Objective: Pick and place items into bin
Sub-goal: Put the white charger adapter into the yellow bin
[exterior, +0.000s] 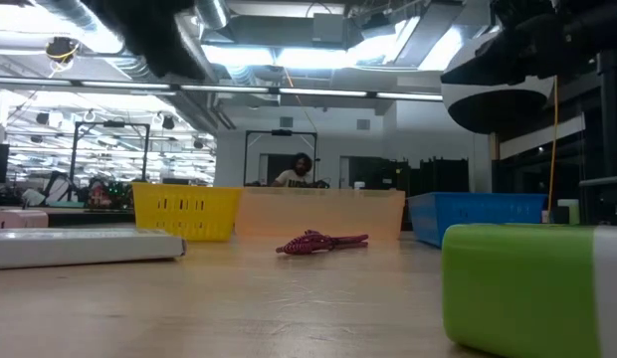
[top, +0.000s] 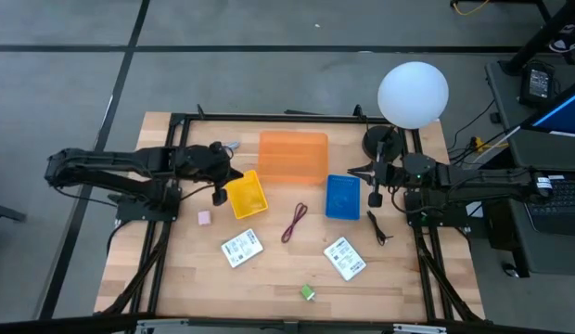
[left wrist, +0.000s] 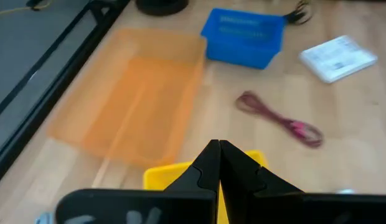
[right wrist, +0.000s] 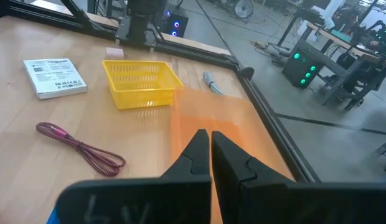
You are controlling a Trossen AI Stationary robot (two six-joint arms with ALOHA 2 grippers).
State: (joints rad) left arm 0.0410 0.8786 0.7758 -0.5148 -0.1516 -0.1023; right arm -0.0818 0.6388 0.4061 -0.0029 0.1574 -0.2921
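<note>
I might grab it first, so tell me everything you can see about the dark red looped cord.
The dark red looped cord is a thin, woven-looking cable folded into a long narrow bundle with a pinkish end. It lies flat and slanted on the wooden table, between the yellow basket and the blue bin, touching neither.

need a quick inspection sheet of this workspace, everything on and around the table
surface: wooden table, dark frame around it.
job's things: orange bin, yellow bin and blue bin; two white packets, red cord, pink block, green block, thin black piece, all on the wood.
clutter: grey piece beside the orange bin.
grippers: left gripper shut, empty, above the yellow bin; right gripper shut, empty, near the blue bin.
cables: loose leads on the floor at right.
surroundings: white globe lamp; person far behind.
</note>
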